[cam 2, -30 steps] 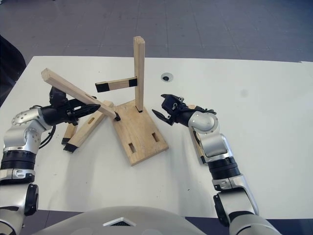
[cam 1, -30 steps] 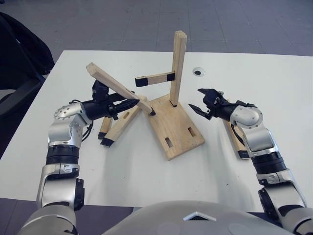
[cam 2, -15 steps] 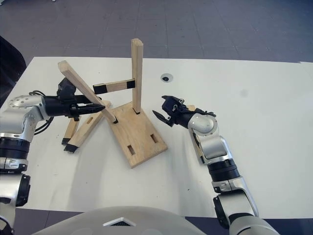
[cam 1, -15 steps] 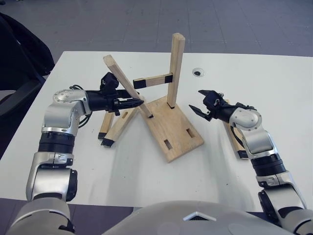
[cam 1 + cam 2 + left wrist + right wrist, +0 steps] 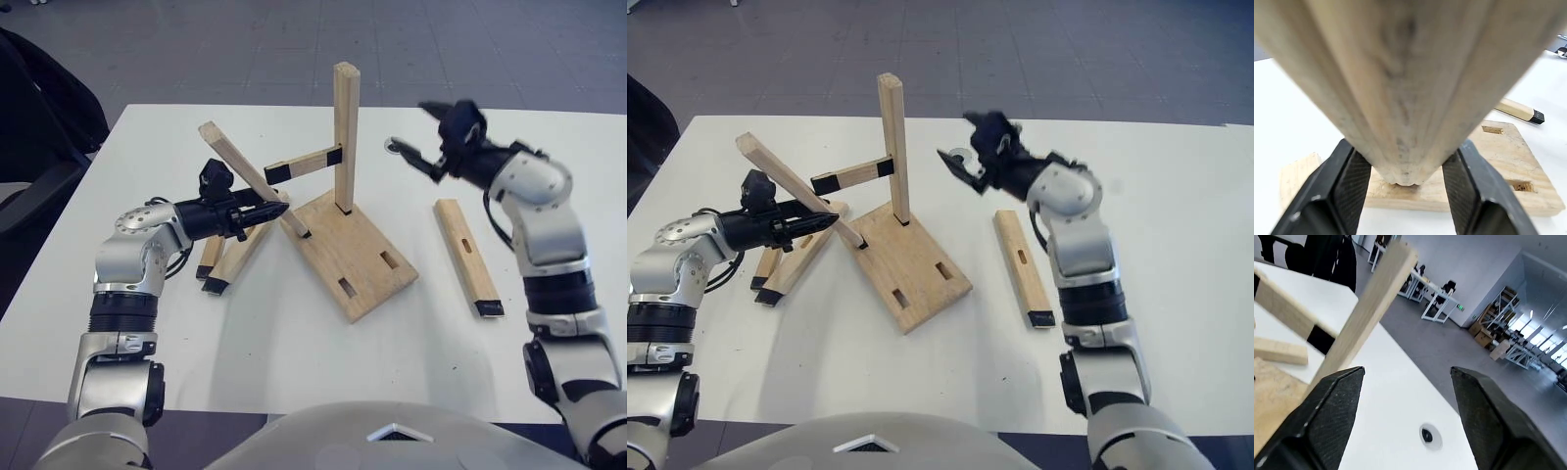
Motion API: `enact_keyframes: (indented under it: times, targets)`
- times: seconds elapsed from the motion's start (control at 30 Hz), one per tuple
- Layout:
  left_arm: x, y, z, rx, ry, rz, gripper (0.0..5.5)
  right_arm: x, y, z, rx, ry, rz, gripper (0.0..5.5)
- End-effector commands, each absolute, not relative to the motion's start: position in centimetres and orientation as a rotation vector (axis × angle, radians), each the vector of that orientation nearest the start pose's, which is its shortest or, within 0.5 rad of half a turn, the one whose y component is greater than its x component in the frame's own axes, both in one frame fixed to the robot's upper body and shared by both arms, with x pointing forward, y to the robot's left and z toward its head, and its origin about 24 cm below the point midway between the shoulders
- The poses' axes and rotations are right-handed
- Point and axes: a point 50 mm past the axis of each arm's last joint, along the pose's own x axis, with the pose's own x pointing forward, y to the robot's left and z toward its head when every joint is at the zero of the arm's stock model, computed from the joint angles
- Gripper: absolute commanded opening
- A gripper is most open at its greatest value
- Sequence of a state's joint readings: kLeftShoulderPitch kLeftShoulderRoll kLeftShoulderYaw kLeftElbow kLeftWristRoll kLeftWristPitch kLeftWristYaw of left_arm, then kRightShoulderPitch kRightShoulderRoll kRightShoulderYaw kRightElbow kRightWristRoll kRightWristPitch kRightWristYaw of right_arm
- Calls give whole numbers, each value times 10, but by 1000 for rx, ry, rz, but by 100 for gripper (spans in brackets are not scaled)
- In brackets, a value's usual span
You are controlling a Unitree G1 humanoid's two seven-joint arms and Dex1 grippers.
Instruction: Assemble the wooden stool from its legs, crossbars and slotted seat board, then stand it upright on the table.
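The left gripper is clamped on a slanted leg, low on its length. That leg's black-tipped lower end sits at the seat edge and its top leans away to the robot's left. The left wrist view shows the grip up close: both ribbed pads press the leg's sides, with the seat and two of its slots just behind. The head views cannot show that contact. The right gripper is partly open and holds nothing. It hangs in the air over the far part of the table, to the right of the upright leg and apart from it. The right wrist view shows its two fingers spread, with the upright leg passing beside one of them. It also shows a round hole in the tabletop. The seat lies on the table with the upright leg standing in one slot. A crossbar juts from that leg toward the left. A loose leg lies flat to the right of the seat. Two more pieces lie side by side beneath the left gripper.
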State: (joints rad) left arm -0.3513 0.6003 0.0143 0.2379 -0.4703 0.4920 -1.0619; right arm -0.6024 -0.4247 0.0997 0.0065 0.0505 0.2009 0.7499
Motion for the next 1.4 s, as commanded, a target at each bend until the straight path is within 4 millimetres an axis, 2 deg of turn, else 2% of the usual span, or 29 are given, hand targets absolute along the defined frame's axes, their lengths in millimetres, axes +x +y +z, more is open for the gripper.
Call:
enact_keyframes:
  times: [0.03,0.23,0.4,0.6,0.67,0.7,0.73,0.8,0.87,0.93,1.0,1.2,1.33,1.4]
  targets:
    - [283,217,54,-217,579,-960,205,330,-113,218,-598,-290,948,322]
    - [295,215,60,-65,617,-994,205,335,-97,229,-591,-345,961,322]
    - [299,218,68,104,590,-963,204,337,-102,221,-582,-309,907,322]
    - [303,223,67,274,598,-912,204,340,-112,229,-481,-330,807,322]
    - [301,222,64,268,590,-905,204,332,-94,240,-465,-403,827,322]
    - [300,221,63,262,591,-904,204,330,-86,243,-473,-427,828,303]
    - [298,221,60,259,598,-904,204,328,-75,241,-515,-437,848,293]
    - [295,218,55,242,614,-910,204,327,-52,222,-607,-410,904,250]
    - [293,213,51,227,624,-913,204,326,-34,194,-663,-344,981,214]
    - [292,206,48,215,625,-919,204,325,-24,170,-737,-281,1035,174]
    - [291,201,47,197,627,-925,204,327,-19,168,-725,-264,1047,140]
    - [288,185,49,77,646,-941,204,343,-9,184,-675,-216,989,135]
    - [285,179,50,28,673,-953,204,346,-7,237,-626,-435,858,135]
    - [282,180,48,27,682,-949,204,347,-9,252,-631,-490,825,135]
